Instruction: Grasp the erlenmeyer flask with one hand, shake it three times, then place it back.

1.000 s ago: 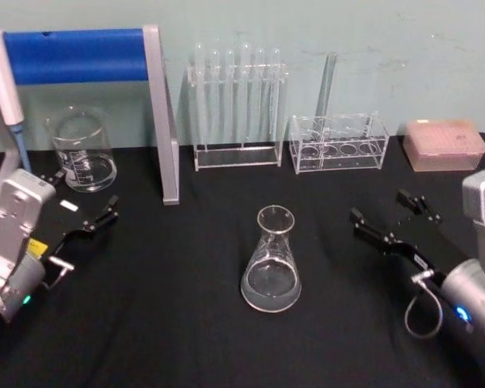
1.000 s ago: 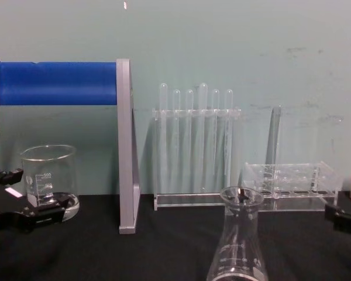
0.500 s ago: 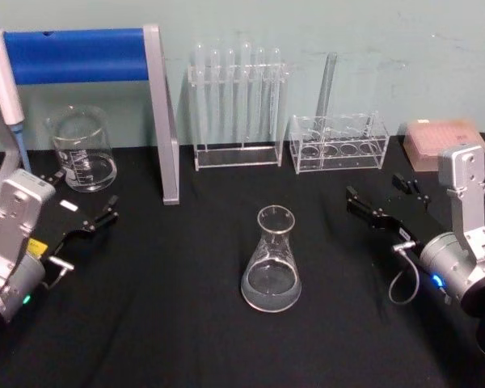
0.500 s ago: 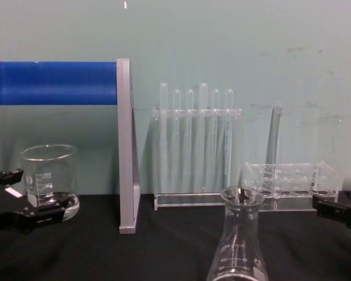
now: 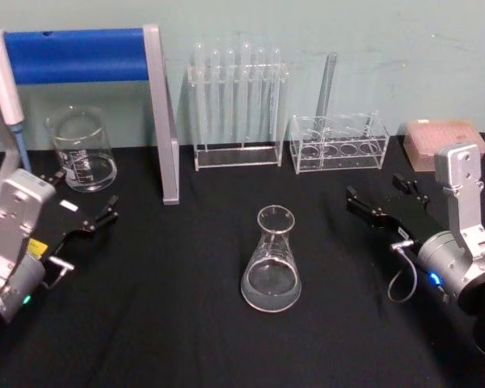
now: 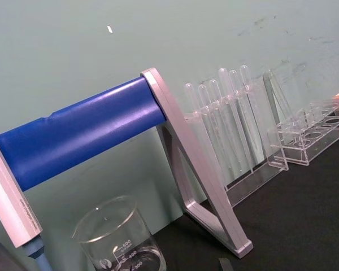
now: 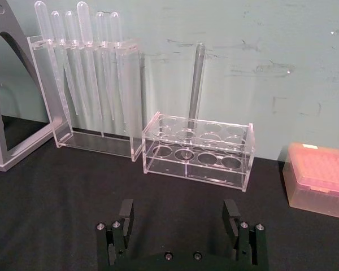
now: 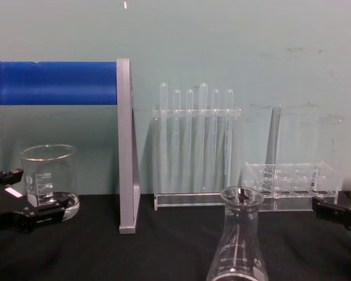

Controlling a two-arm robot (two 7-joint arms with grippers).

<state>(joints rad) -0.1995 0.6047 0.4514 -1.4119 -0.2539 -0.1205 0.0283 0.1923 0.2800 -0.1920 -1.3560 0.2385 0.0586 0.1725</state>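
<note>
- Standing upright near the middle of the black table [image 5: 145, 323], the erlenmeyer flask [image 5: 271, 263] is clear glass, with a wide base, a narrow neck and an open rim; nothing touches it. In the chest view it rises in the foreground, its neck ahead of the test tube racks.
- Judging by the layout, the task is at its opening step: the reach toward the flask, with no grasp made and no shaking begun.
- The right gripper [image 5: 385, 202] hovers low over the table to the flask's right, well apart from it, and angled toward the back left. Its fingers [image 7: 126, 212] are spread wide and hold nothing; the wrist view shows bare black cloth between them and a clear plastic tube rack [image 7: 198, 149] beyond.
- The left gripper [image 5: 85, 206] sits at the table's left edge, near a glass beaker [image 5: 82, 151] and a blue bar on a grey stand [image 5: 160, 113]. Its fingers are parted and empty. It looks parked.
- Next, I judge, the right gripper needs to swing toward the flask, bring its spread fingers level with the narrow neck, one on each side, and press in gently. Glass is smooth and slippery, so a grip placed low on the sloping body could slide upward.
- A rack of tall test tubes [image 5: 238, 105] stands behind the flask, and a pink box [image 5: 443, 141] sits at the far right.
</note>
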